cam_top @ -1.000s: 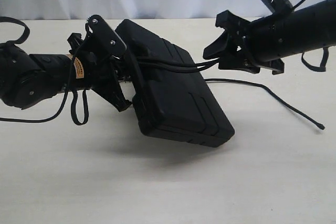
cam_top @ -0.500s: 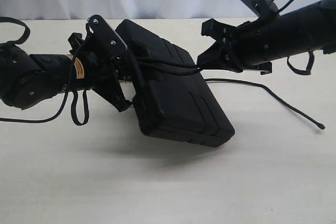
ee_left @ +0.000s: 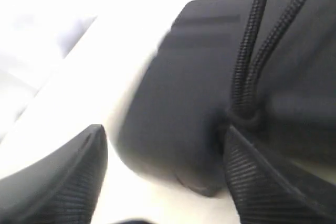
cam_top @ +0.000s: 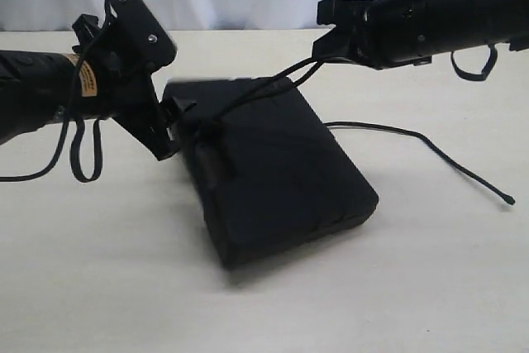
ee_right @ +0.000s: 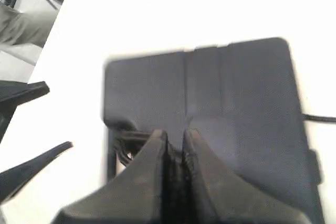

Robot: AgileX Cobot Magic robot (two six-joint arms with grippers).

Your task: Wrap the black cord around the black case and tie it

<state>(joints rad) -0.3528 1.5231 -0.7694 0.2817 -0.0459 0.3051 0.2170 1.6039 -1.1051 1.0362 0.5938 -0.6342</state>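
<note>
Leaving the black case (cam_top: 281, 163) edge, black cord (ee_left: 251, 40) enters closed right fingers (ee_right: 147, 182).

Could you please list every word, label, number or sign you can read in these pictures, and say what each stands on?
Small orange sticker on the black left robot arm: dark print, too small and blurred to read.
Flat matte black plastic case and braided black cord: no markings visible.
Nothing legible anywhere else.
</note>
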